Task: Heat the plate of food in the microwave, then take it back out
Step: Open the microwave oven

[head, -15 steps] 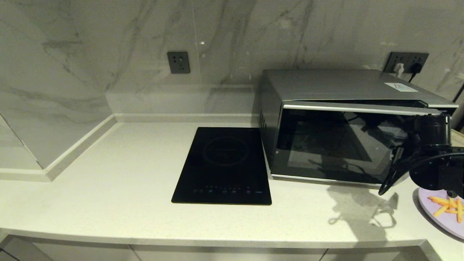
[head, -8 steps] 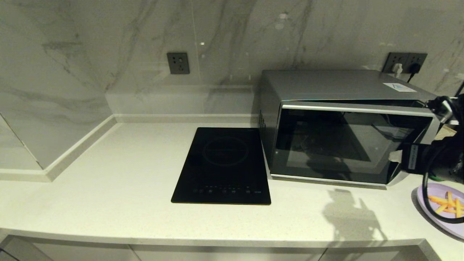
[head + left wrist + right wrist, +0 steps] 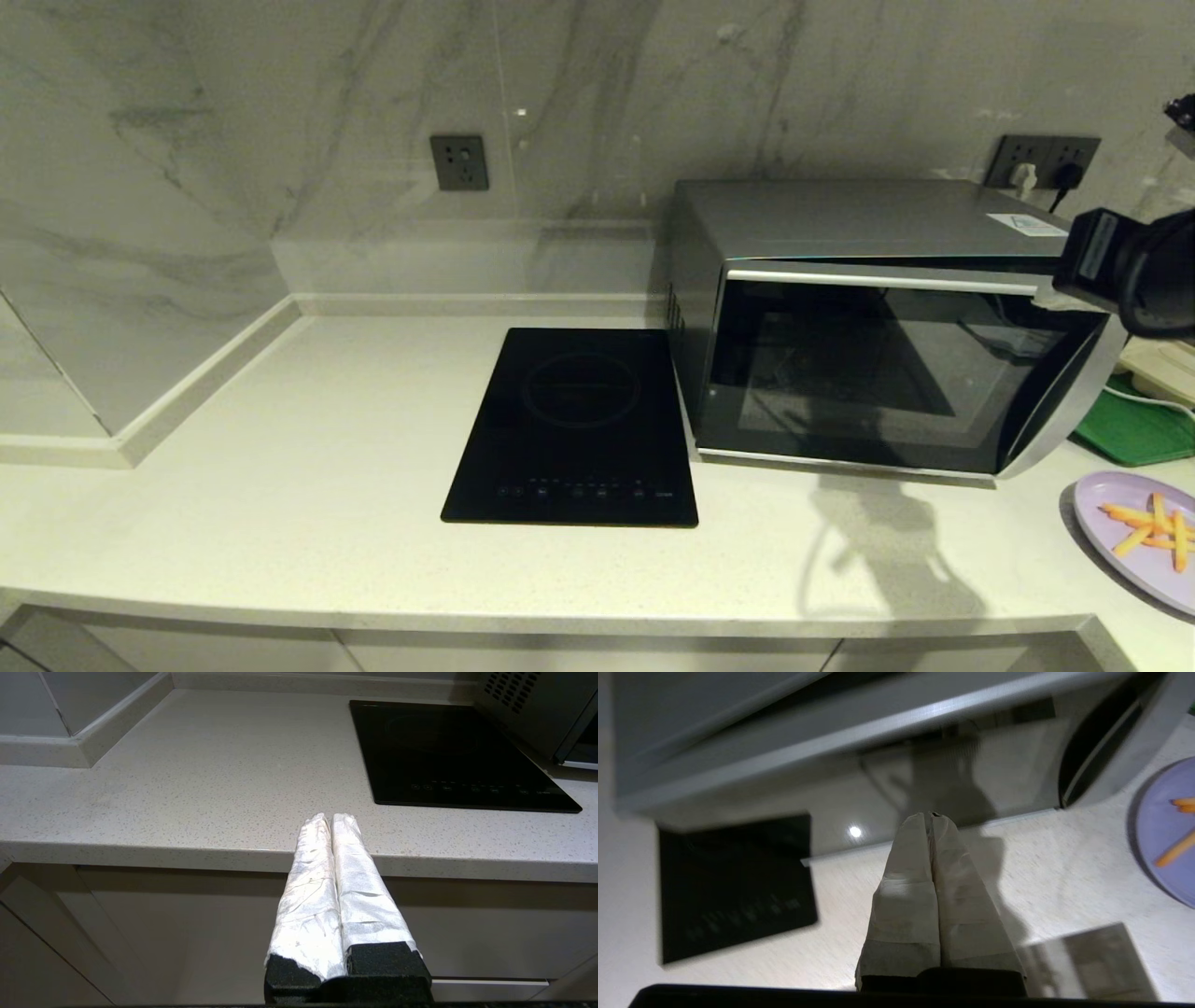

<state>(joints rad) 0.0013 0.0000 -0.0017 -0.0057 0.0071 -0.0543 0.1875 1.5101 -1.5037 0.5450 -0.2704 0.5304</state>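
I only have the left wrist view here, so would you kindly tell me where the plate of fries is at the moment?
Observer: The plate sits on the counter, in front of and to the right of the microwave, not inside it.
Operator: Thank you. What is the right claw doing?
Observer: The right claw is shut and empty, held in the air by the microwave's upper right front corner.
Operator: Is anything else near the plate?
Observer: A green tray lies behind it, to the right of the microwave.
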